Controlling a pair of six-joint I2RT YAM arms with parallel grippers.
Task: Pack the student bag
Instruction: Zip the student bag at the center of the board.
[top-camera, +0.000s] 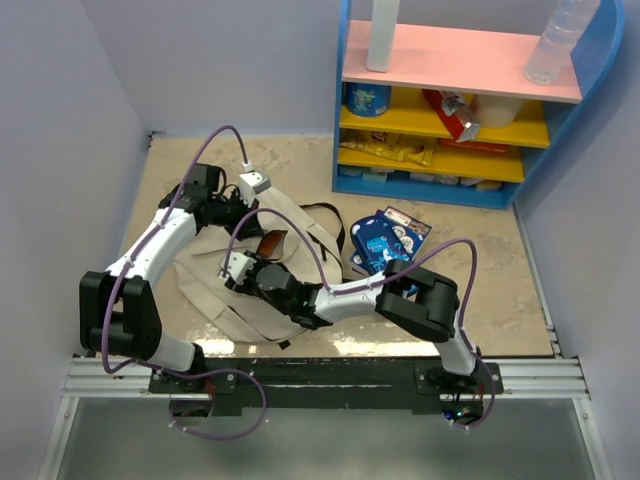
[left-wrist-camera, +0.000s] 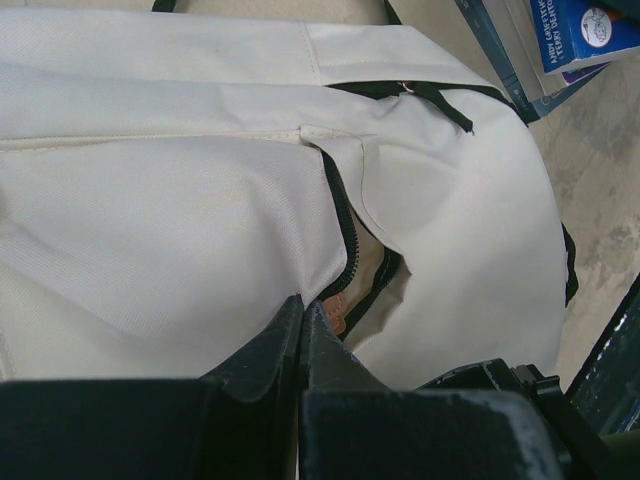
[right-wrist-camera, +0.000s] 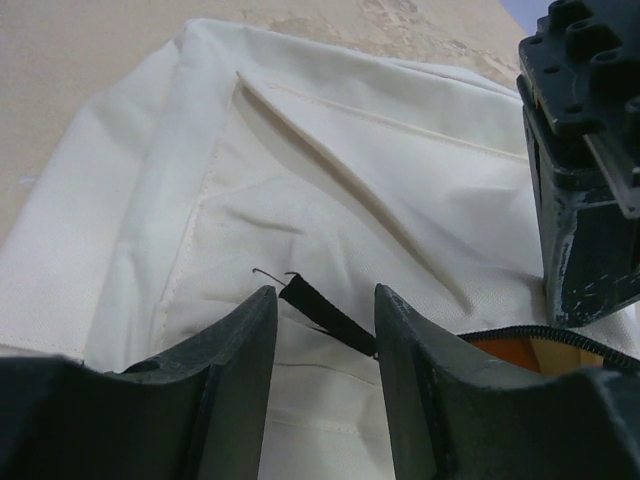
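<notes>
The student bag (top-camera: 262, 290), a beige canvas backpack, lies on the floor between both arms, and its dark zipper (left-wrist-camera: 345, 215) is partly undone. Something orange-brown (left-wrist-camera: 336, 312) shows inside the gap. My left gripper (left-wrist-camera: 300, 305) is shut, its tips pinched on the bag's fabric at the edge of the zipper opening; from above, my left gripper (top-camera: 232, 215) is over the bag's top. My right gripper (right-wrist-camera: 325, 292) hangs open over the bag's front, and a short black pull strap (right-wrist-camera: 322, 314) lies between its fingers. The left gripper's body (right-wrist-camera: 580, 170) stands just behind it.
A blue shelf unit (top-camera: 450, 100) with pink and yellow boards stands at the back right, with a plastic bottle (top-camera: 560, 40) on top. Blue-covered books (top-camera: 385, 240) lie on the floor right of the bag. Walls close in on both sides.
</notes>
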